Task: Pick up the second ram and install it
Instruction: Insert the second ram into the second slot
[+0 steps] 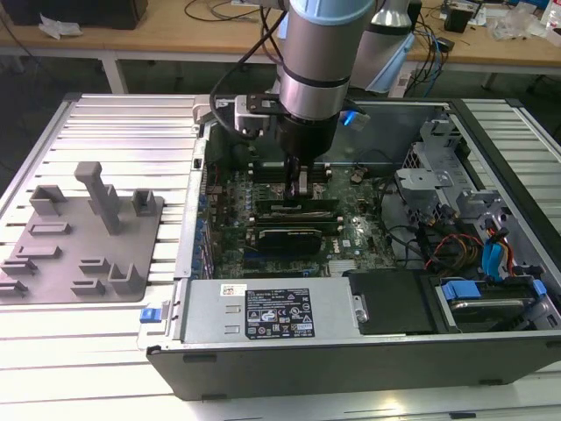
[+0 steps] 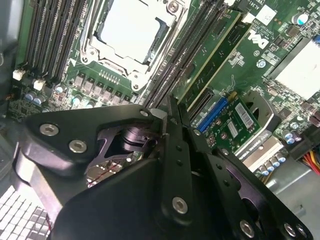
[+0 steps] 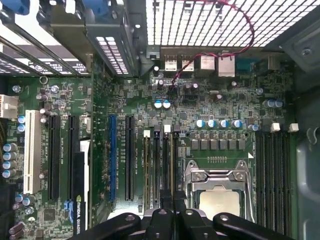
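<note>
My gripper (image 2: 171, 109): black, fingers pressed together, tips at the black memory slots (image 2: 192, 47)
Processor socket (image 2: 131, 27): silver plate, such slots on both sides
Blue slot (image 2: 212, 114): just beside my fingers

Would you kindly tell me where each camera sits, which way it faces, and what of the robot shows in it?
Exterior view: off the arm, raised, looking down into the open computer case; the arm and gripper show.
First wrist view: on the wrist, looking straight down past the gripper at the motherboard.
Second wrist view: on the wrist, looking obliquely over the gripper.
Both wrist views share the processor socket.
</note>
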Robot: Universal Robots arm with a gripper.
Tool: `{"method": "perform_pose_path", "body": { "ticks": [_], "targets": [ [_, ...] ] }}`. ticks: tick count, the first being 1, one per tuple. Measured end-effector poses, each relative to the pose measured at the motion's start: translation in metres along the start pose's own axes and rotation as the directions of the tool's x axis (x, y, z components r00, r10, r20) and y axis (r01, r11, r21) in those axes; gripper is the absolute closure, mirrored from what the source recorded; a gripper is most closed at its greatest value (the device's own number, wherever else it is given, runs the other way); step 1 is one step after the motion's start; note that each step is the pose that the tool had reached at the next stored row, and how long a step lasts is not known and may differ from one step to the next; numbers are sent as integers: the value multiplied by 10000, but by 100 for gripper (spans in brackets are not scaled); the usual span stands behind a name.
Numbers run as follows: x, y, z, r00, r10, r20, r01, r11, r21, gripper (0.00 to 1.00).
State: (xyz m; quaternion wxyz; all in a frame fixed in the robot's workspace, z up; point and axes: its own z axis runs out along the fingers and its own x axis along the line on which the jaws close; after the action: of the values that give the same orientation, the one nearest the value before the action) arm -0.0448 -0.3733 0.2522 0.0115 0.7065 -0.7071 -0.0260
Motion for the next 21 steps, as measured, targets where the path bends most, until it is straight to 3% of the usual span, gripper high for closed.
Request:
{"method": "perform_pose_path", "body": {
  "ticks": [9, 21],
  "targets": [
    [5, -29, 37, 10000, 0, -10, 0, 10000, -1, 91],
    [18, -35, 140, 10000, 0, -8, 0, 10000, 26, 91]
  ]
}}
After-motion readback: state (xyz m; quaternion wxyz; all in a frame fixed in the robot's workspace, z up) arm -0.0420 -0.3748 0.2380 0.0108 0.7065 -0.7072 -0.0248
